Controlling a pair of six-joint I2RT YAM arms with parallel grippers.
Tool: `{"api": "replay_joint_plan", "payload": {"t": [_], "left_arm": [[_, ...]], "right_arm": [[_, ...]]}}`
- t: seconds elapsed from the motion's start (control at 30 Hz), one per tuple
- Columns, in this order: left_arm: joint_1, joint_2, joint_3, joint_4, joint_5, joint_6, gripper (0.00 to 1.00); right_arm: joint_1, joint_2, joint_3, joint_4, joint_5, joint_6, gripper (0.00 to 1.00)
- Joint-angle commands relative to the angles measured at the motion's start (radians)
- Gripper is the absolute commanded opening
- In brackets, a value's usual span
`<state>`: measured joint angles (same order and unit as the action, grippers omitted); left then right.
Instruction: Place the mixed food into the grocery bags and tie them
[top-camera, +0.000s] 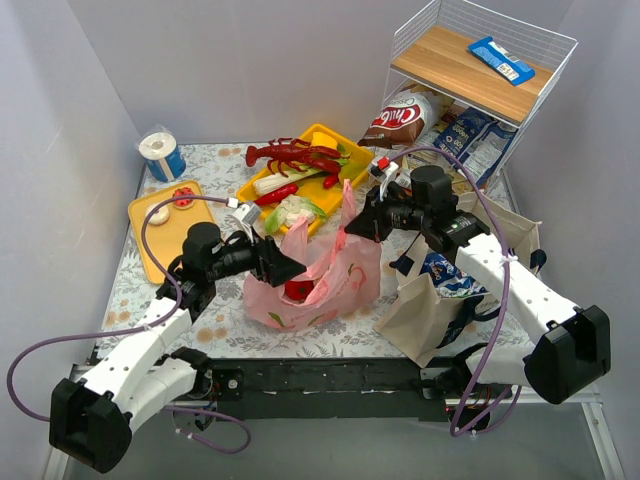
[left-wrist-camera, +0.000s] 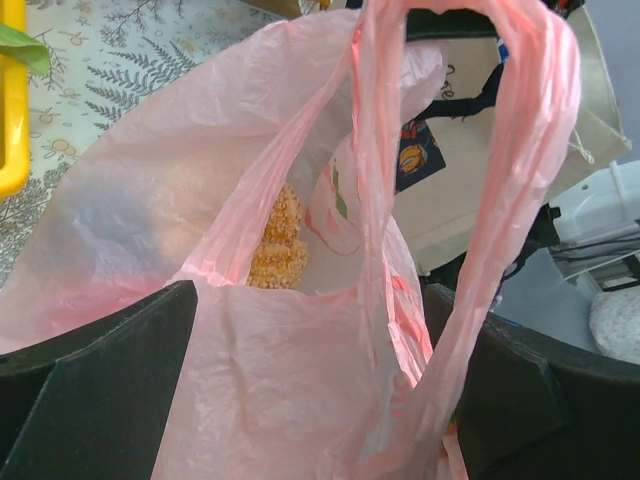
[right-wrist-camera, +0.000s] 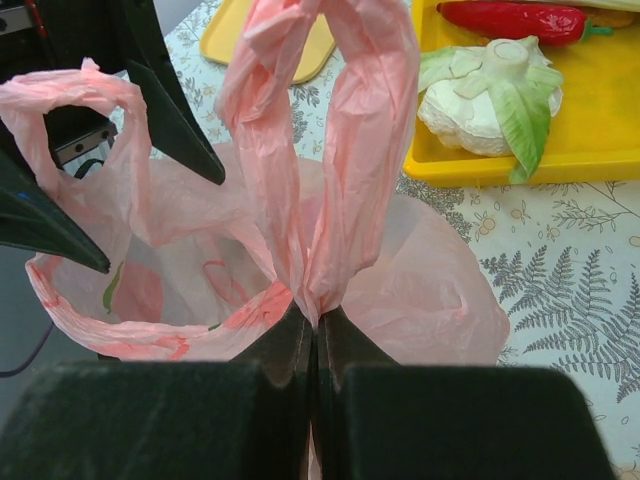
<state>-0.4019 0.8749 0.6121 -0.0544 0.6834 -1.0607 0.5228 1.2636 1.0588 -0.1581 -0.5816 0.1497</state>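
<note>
Pink bag held by one handle, the second handle being taken by the other arm.

The pink plastic bag (top-camera: 330, 280) sits mid-table (top-camera: 130, 290) between the two arms. A red toy food (top-camera: 298, 290) shows through its open mouth, and the left wrist view shows a knobby orange piece (left-wrist-camera: 275, 240) inside. The right gripper (right-wrist-camera: 315, 335) is pinched tight on one handle loop, holding it upright. The left gripper (left-wrist-camera: 310, 400) is spread wide at the bag's mouth, with bag film lying between its fingers (left-wrist-camera: 90, 390) and the second handle arching above. Just right of the bag, the beige canvas tote (top-camera: 425, 310) stands open with a blue packet (top-camera: 445, 272) inside. Behind the bag, a yellow tray (right-wrist-camera: 600, 130) carries a red lobster (top-camera: 295, 153), a red chili (right-wrist-camera: 510, 20) and a toy cauliflower (right-wrist-camera: 490, 100).
</note>
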Motion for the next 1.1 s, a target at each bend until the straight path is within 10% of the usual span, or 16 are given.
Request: {"api": "replay_joint_plan", "payload": {"t": [0.0,0.07,0.2,0.23,0.27,0.97,1.07], "left_arm": [[0.003,0.016,-0.053,0.229,0.015,-0.103,0.93],[0.003,0.047,-0.072,0.315,0.002,-0.155,0.82],[0.003,0.128,-0.063,0.358,0.025,-0.182,0.29],[0.003,0.147,-0.039,0.326,0.022,-0.173,0.02],[0.003,0.174,-0.026,0.306,0.019,-0.16,0.0],[0.002,0.46,0.373,-0.257,0.148,0.281,0.01],[0.002,0.432,0.393,-0.294,0.065,0.294,0.34]], "right_arm": [[-0.006,0.003,0.041,0.005,-0.035,-0.021,0.01],[-0.006,0.005,0.046,-0.004,-0.047,-0.027,0.01],[0.0,-0.001,0.073,-0.026,-0.093,-0.042,0.01],[0.003,0.002,0.082,-0.038,-0.113,-0.05,0.01],[0.009,0.005,0.098,-0.061,-0.121,-0.073,0.01],[0.266,0.301,0.392,-0.547,0.065,-0.384,0.01],[0.266,0.316,0.402,-0.551,0.057,-0.389,0.01]]}}
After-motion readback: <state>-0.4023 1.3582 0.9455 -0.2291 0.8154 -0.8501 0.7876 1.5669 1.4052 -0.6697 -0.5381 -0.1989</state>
